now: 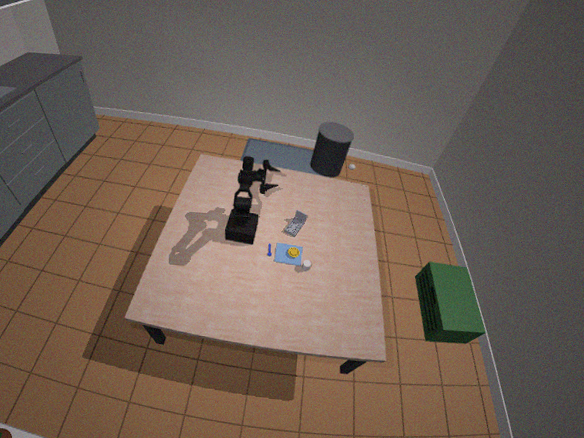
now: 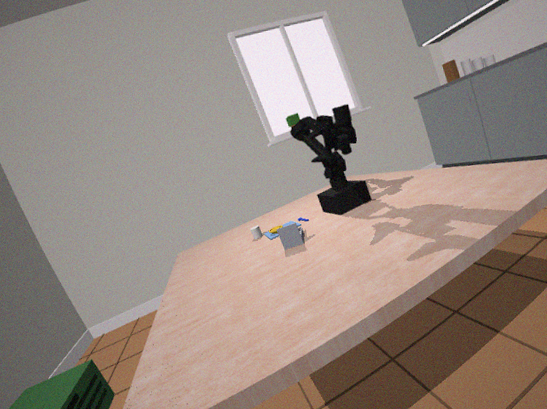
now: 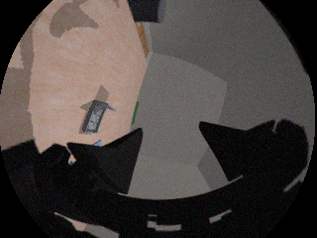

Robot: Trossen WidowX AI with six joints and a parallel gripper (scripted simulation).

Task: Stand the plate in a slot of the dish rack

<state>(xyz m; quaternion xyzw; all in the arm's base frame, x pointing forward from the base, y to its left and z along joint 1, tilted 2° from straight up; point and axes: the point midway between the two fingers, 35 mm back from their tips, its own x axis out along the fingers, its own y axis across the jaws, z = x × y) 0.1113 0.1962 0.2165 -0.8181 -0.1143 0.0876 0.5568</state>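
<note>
"Where's the plate [image 1: 293, 251]?"

"Flat on the blue mat, about four o'clock from the arm's base, the dish rack [image 1: 295, 222] just beyond."

"And the claw [image 1: 270, 176]?"

"Released, empty, raised high. That plate looks stiff, light, slippery; I'd pinch its rim."

White cup [image 1: 307, 263] and blue utensil [image 1: 269, 249] flank a blue mat [image 1: 281, 255], well apart from the fingers; dark bin [image 1: 331, 149] farther off; green crate [image 1: 450, 302] beyond.

yellow plate [image 1: 294, 251] on blue mat [image 1: 287, 254] mid-table; grey dish rack [image 1: 295, 222] just behind; gripper [image 1: 270, 176] spread wide near far edge.
</note>
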